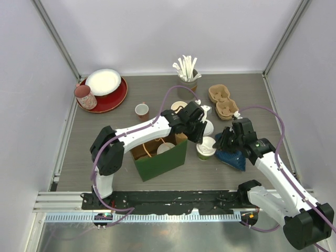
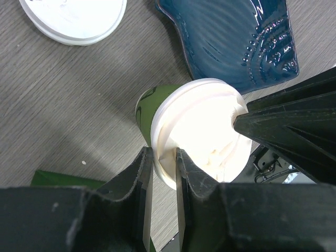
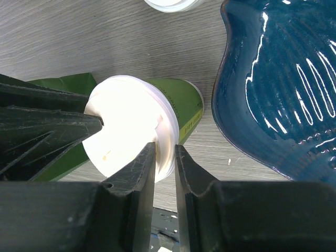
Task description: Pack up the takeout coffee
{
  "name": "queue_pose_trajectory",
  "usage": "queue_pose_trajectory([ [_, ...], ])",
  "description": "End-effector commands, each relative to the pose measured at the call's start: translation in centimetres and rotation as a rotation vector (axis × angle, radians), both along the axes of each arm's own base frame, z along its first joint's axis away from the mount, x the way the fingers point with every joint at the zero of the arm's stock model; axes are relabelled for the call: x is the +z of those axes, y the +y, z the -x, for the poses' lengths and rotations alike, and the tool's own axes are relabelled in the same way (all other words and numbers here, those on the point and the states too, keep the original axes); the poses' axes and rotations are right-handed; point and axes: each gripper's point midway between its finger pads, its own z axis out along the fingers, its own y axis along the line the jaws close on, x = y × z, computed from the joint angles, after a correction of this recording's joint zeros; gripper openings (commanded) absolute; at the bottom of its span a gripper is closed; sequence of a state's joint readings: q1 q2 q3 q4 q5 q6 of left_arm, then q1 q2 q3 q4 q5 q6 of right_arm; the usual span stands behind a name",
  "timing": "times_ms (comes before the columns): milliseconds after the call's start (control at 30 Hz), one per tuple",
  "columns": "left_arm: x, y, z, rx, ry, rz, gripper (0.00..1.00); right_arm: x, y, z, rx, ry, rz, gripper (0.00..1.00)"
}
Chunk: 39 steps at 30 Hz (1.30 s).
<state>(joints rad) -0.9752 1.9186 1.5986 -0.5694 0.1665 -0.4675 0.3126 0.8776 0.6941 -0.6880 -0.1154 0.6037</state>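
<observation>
- The left arm is extended from its base across the open top of the green paper bag point(image 1: 163, 160), and its wrist is angled down just past the bag's right edge.
- The left hand point(image 2: 164, 160) is pinched on the white lid point(image 3: 126, 121), whose rim is caught between the two dark, ridged fingers.
- The right arm is brought in from the side away from the bag, so the two hands are set tip to tip over one cup.
- The right hand point(image 3: 164, 155) is likewise pinched on the opposite rim of the same lid.
- The green cup point(image 3: 184, 100) under that lid is placed just beside the bag's right side, outside it. Its base is rested on the counter point(image 1: 105, 136).
- The lid is formed of smooth, round white plastic with a raised edge, and the cup wall is made of matte green paper.
- The bag is made of stiff green paper, brown inside and open at the top. A second cup point(image 1: 165, 148), pale on top, is seen inside it.
- A blue dish point(image 3: 278, 89), glossy and ribbed, is laid beyond the cup from the bag.
- A spare lid point(image 2: 73, 18) is laid flat near the bag's back right corner.
- The counter is finished in grey wood grain.
</observation>
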Motion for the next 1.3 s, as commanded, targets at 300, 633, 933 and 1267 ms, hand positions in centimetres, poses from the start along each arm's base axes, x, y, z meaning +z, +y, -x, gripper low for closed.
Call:
queue_pose_trajectory([
  [300, 3.8, -0.6, 0.7, -0.108, -0.034, 0.026, 0.29, 2.4, 0.7, -1.0, 0.054, -0.043, -0.002, 0.30],
  [633, 5.2, -1.3, 0.0, -0.132, -0.050, 0.058, 0.41, 4.7, 0.7, -2.3, 0.085, -0.095, 0.029, 0.40],
  [933, 6.6, 0.4, -3.1, -0.067, -0.096, 0.070, 0.43, 5.7, -0.8, -3.2, 0.020, -0.114, 0.089, 0.42],
  [1267, 5.2, 2.0, -3.9, 0.005, -0.023, 0.070, 0.26, 6.2, -2.2, -5.2, -0.075, -0.165, 0.037, 0.38],
])
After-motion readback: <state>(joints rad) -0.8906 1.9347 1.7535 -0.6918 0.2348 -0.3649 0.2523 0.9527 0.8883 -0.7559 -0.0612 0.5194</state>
